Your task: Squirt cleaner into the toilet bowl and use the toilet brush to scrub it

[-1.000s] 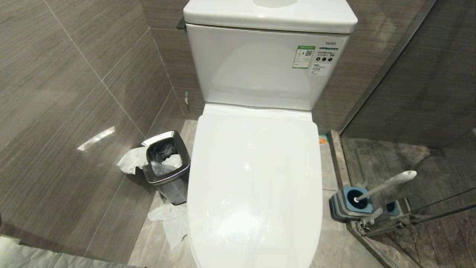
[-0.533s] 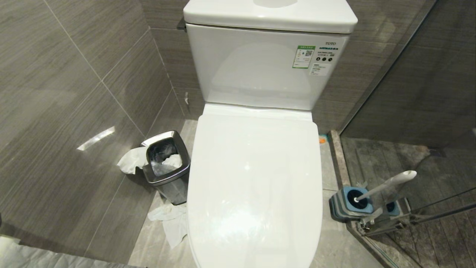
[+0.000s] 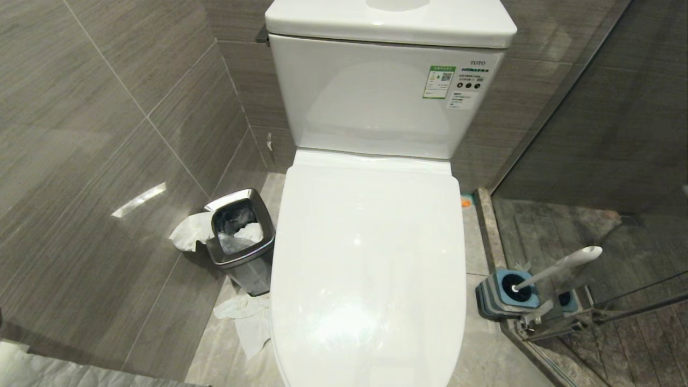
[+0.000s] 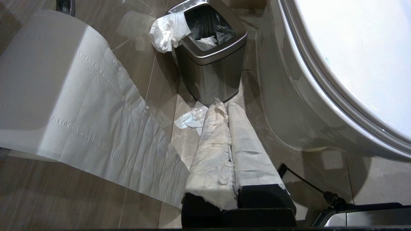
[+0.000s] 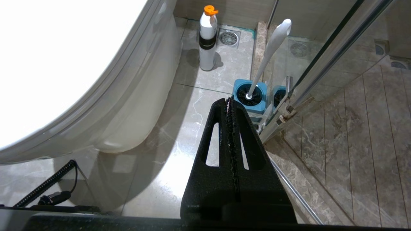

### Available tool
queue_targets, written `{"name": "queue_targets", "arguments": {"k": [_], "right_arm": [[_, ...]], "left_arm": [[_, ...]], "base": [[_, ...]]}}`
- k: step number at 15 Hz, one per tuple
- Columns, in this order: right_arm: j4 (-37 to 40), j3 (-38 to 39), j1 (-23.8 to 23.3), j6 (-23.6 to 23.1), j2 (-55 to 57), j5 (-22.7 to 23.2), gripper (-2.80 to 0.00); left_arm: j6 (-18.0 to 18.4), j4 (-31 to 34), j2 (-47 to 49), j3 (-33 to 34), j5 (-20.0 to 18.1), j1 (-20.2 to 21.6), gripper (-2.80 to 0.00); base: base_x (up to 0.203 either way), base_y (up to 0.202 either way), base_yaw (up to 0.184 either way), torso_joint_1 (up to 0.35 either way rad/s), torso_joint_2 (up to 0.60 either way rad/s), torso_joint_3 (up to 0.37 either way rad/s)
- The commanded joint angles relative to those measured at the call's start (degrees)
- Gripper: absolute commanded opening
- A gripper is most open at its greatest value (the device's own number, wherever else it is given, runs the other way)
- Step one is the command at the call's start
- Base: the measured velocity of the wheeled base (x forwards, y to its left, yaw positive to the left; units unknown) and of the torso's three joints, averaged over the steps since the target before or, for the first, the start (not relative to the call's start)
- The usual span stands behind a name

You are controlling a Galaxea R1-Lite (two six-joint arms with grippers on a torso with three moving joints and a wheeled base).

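Toilet bowl (image 3: 371, 258) of glossy white ceramic sits lid-down ahead; the white-handled toilet brush (image 3: 556, 266) stands in its blue-and-grey holder (image 3: 505, 295) just right. Left gripper (image 4: 226, 106) and right gripper (image 5: 230, 100) hang low, fingers pressed together, empty.

The left gripper (image 4: 224, 109) has black fingers wrapped in white paper. The right gripper (image 5: 228, 102) is bare black, slotted, with a coiled black cable (image 5: 45, 186) nearby.

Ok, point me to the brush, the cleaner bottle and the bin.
brush (image 5: 269, 54): right wrist view, middle of the handle.
bottle (image 5: 207, 48): right wrist view, on its body below the orange cap.
bin (image 3: 240, 257): head view, front edge of the steel rim.
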Motion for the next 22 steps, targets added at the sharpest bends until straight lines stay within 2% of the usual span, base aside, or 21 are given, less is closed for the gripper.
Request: {"name": "queue_targets", "arguments": {"k": [1,22], "right_arm": [[0.0,0.0,0.0,0.0,0.0,0.0,-2.8],[0.0,0.0,0.0,0.0,0.0,0.0,-2.8]], "left_arm": [[0.0,0.0,0.1,0.0,0.0,0.0,-2.8],[0.0,0.0,0.1,0.0,0.0,0.0,-2.8]], "base": [[0.0,0.0,0.0,0.0,0.0,0.0],[0.0,0.0,0.0,0.0,0.0,0.0]]}}
